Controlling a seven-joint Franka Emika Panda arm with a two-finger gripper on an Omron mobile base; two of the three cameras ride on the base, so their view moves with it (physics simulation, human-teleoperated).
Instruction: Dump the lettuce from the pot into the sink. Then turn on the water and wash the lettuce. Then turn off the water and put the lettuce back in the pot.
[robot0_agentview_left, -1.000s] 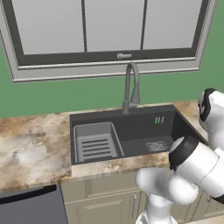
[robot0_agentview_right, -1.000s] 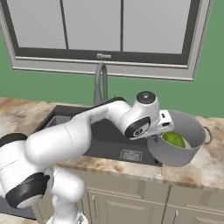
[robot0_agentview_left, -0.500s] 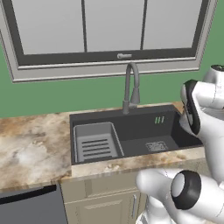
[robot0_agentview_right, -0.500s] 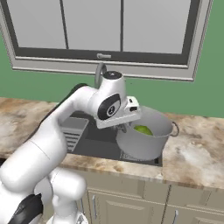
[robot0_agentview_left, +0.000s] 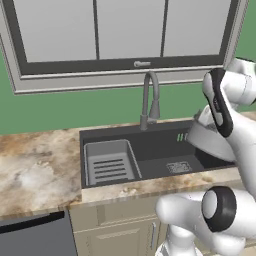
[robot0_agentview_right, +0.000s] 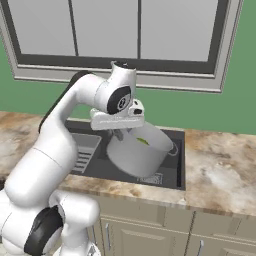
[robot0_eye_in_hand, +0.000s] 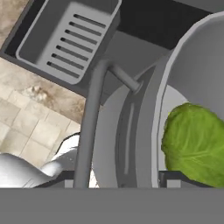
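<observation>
We note the gripper (robot0_agentview_right: 119, 134) clamped on the rim of the pot (robot0_agentview_right: 137, 154), one finger inside the wall and one outside, as the hand view suggests; the fingertips themselves are cut off at the bottom of that view, so we infer the grip from the pot hanging tilted under the hand. The pot is held above the sink (robot0_agentview_left: 150, 150), over its right half, mouth leaning away from the arm. The lettuce (robot0_eye_in_hand: 195, 144) lies inside the pot against the wall, so we judge the first step, the dump, as in hand and not yet done. The next move calls for more tilt until the lettuce rolls over the rim into the basin, clear of the faucet (robot0_agentview_left: 150, 97) and the rack (robot0_agentview_left: 110, 162). In the left base view the arm hides most of the pot; its handle is hard to make out.
</observation>
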